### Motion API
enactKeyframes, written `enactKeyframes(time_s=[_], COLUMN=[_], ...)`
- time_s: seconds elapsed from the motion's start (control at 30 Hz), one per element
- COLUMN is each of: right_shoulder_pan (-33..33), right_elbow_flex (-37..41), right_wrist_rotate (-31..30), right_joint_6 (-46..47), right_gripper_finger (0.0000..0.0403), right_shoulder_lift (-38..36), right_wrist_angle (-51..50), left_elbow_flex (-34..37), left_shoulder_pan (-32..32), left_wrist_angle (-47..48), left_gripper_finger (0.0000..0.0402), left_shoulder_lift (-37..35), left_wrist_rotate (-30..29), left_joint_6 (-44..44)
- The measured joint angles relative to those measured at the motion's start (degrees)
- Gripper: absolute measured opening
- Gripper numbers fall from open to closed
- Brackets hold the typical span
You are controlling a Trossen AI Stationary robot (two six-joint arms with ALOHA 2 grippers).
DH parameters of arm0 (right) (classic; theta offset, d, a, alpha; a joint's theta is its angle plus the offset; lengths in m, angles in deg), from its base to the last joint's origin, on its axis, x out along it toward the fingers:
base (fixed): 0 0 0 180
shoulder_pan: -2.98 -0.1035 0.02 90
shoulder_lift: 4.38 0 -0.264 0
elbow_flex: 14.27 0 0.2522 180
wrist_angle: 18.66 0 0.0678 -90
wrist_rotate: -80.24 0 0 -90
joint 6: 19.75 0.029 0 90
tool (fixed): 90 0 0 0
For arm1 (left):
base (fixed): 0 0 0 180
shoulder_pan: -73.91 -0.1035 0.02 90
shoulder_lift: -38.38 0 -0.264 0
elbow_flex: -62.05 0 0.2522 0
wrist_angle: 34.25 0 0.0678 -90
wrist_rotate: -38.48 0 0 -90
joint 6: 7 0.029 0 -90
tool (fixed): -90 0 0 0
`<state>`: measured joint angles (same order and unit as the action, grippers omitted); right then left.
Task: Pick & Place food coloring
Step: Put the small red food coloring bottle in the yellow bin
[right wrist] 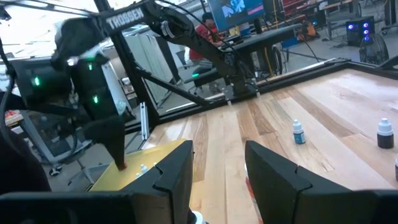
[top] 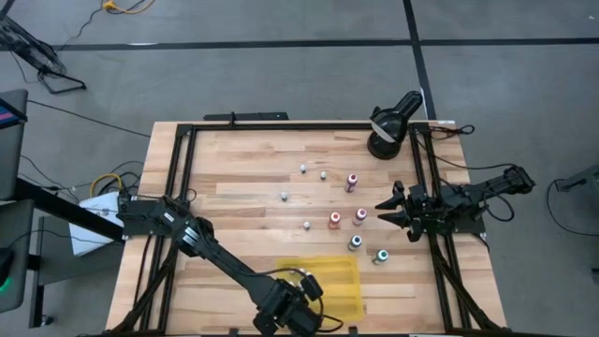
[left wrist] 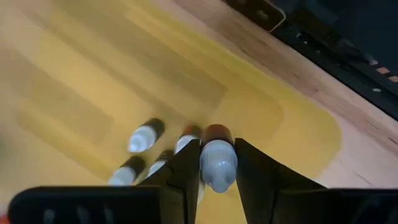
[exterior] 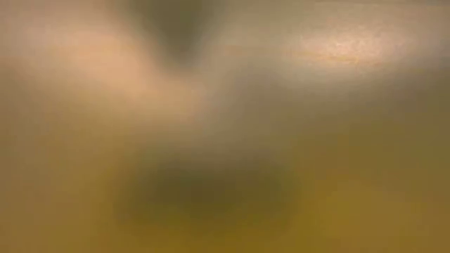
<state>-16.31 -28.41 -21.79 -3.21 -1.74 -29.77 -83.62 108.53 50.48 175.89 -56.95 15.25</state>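
2 arms are seen over the wooden bench [top: 243, 201]. The left gripper [left wrist: 217, 177] is held over the yellow tray [top: 348, 285] at the near edge of the bench, and its fingers [left wrist: 186, 168] are clenched on a food coloring bottle [left wrist: 217, 158] with a dark reddish body and a white cap. About 4 more small bottles [left wrist: 144, 135] are seen lying inside the tray below that gripper, close together. The right gripper [top: 391, 208] is positioned at the right side of the bench, pointing left, with its fingers [right wrist: 273, 171] released and nothing between them. Several bottles are left standing on the bare wood near it: a pink bottle [top: 352, 181], a red bottle [top: 335, 220] and a teal bottle [top: 381, 256] among them, each apart from the others. A black camera mount [top: 388, 126] is placed at the far right corner of the bench. Nothing can be made out in the low view.
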Motion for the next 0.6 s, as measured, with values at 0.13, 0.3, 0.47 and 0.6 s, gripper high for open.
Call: enactKeyframes(time_s=[0.13,0.3,0.47,0.6], right_shoulder_pan=[0.00,-0.02,-0.01,-0.01], right_elbow_flex=[-0.01,-0.01,0.00,-0.01], right_wrist_rotate=[0.00,0.00,0.00,0.01], right_joint_6=[0.00,0.00,0.00,0.00], right_gripper_finger=[0.0137,0.0139,0.0137,0.0138], right_shoulder_lift=[-0.02,-0.02,-0.02,-0.02], right_wrist_angle=[0.00,-0.04,-0.03,-0.04], left_elbow_flex=[0.04,0.02,1.12,3.70], left_shoulder_pan=[1.13,2.24,2.37,2.83], left_wrist_angle=[-0.63,-0.50,-0.66,-1.39], left_gripper_finger=[0.0080,0.0080,0.0080,0.0080], left_shoulder_lift=[1.50,1.46,1.38,1.46], left_wrist_rotate=[0.31,0.68,0.46,0.43], left_joint_6=[-1.46,-1.57,-1.59,-1.63])
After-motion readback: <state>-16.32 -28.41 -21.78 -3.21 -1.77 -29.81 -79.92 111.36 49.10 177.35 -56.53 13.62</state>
